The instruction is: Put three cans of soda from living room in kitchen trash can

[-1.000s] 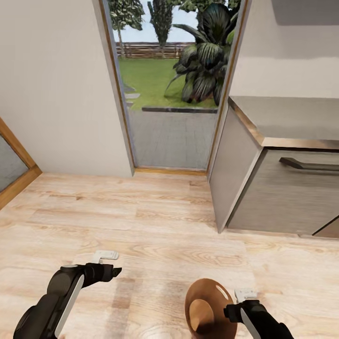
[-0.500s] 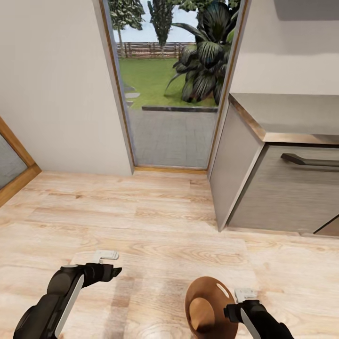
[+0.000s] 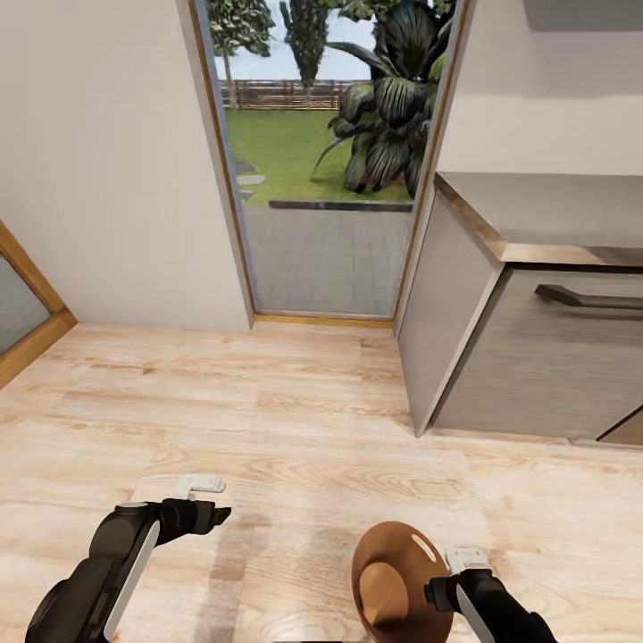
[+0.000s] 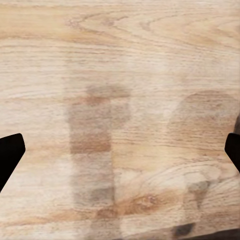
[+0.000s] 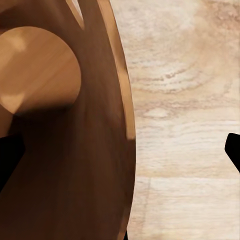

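Trash can (image 3: pixel 393 585) sits on the wood floor (image 3: pixel 295 420) low in our head view, just beside our right gripper (image 3: pixel 466 560), to its left. Its round rim faces up at us and we see a lit brown bottom, no orange inside. In the right wrist view the can's wall (image 5: pixel 100 150) is just under the jaws; the dark tips at both edges of that view stand wide apart with nothing between them, so the right claw is released and empty. The left gripper (image 3: pixel 198 485) hangs over bare floor, well apart from the can, tips also spread at the edges of its wrist view, nothing held.

No soda cans in sight. Ahead: a glass door (image 3: pixel 326 170) to the garden, and a grey cabinet (image 3: pixel 527 357) with a dark handle (image 3: pixel 589 299) at right.

Our read: the bin is located, nothing delivered yet. For the step in hand, we should note the bin's spot relative to the cabinet corner and door, then turn the base without sweeping the right arm into the rim, since it is close enough to tip. Keep both claws clear while driving.
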{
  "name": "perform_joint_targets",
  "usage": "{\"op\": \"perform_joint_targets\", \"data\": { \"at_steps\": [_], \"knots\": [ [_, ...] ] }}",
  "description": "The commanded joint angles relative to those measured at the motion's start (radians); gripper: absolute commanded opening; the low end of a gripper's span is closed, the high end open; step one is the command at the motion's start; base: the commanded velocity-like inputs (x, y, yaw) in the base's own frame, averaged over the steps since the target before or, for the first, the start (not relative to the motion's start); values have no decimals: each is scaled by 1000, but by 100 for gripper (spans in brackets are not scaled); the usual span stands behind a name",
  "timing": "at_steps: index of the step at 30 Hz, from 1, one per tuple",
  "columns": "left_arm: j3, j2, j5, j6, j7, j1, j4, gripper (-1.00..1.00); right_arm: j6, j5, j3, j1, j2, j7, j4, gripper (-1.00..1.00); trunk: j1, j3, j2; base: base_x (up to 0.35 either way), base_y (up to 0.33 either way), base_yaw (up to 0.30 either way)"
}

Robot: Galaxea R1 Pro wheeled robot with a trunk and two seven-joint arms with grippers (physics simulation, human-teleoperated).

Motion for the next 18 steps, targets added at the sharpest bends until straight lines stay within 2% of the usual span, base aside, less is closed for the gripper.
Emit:
{"op": "perform_joint_targets", "data": {
  "at_steps": [1,8,18],
  "knots": [
    [0,0,0,0,0,0,0,100,0,0,0,0,0,0,0,100,0,0,0,0,0,0],
    [0,0,0,0,0,0,0,100,-1,0,1,0,0,0,0,100,27,-22,-49,0,0,0],
    [0,0,0,0,-1,0,0,100,-1,1,1,0,0,0,0,100,27,-22,-49,0,0,0]
  ]
}}
